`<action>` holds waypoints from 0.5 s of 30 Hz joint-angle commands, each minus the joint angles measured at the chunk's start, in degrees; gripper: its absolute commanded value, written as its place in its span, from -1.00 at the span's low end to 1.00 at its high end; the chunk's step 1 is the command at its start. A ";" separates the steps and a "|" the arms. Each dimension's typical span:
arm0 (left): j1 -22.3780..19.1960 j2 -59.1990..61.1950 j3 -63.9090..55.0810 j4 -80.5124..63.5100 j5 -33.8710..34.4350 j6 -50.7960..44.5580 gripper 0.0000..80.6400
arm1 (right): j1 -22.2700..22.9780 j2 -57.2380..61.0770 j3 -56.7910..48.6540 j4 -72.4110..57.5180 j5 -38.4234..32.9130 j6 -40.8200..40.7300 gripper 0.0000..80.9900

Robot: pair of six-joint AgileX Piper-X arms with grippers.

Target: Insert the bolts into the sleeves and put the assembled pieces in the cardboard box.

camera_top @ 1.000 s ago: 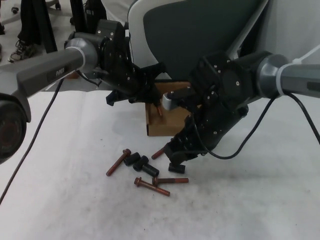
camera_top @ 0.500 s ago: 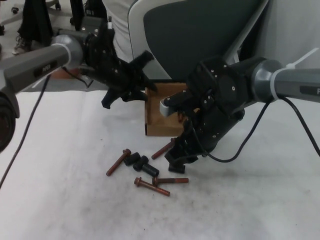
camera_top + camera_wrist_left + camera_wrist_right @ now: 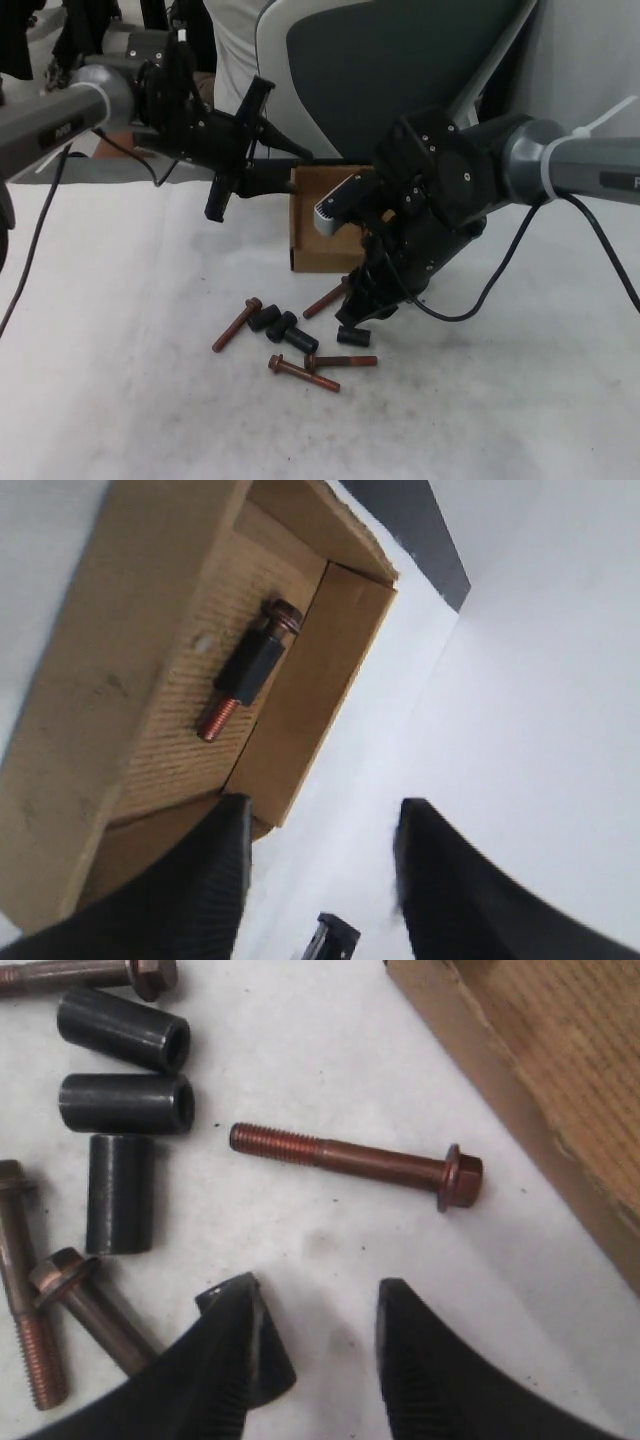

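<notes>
- Bolts [image 3: 303, 371] and sleeves [image 3: 125, 1103] lie loose on the worktop [image 3: 330, 1060]; one bolt [image 3: 355, 1163] sits just ahead of our right jaws, which are open and empty.
- We should straddle its shank, clear of the sleeves beside it.
- Cardboard box [image 3: 520, 1095] wall stands close past its head.
- Our left jaws, open and empty, hang beside that box; one assembled piece [image 3: 250, 665] lies inside.

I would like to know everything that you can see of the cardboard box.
The cardboard box is made of brown corrugated cardboard, plain inside and open at the top. It stands upright on the white bench. Inside it, one copper-coloured bolt in a black sleeve lies flat on the floor, close beside one wall. In the high view, an arm hides part of its front.
</notes>
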 commanded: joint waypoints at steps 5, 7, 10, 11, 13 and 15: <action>2.22 -2.25 -0.47 9.75 -2.16 9.11 0.08 | 1.83 0.00 -0.32 2.22 -0.50 -0.54 -0.07; 2.92 -3.41 -0.57 12.55 -5.20 12.97 0.08 | 2.37 0.00 -0.19 2.61 -0.50 -0.94 -0.07; 3.92 -5.29 -0.54 16.81 -8.96 17.92 0.08 | 2.86 0.00 -0.18 2.61 -0.50 -0.94 -0.07; 4.05 -5.95 -0.54 18.24 -10.05 19.58 0.08 | 3.02 0.00 -0.18 2.75 -0.50 -0.94 -0.07; 4.24 -7.05 -0.54 20.69 -11.64 22.69 0.06 | 3.00 0.00 -0.18 3.16 -0.50 -1.18 -0.07; 4.22 -7.83 -0.54 24.16 -12.99 26.05 0.05 | 3.00 0.00 -0.18 3.68 -0.32 -2.62 -0.07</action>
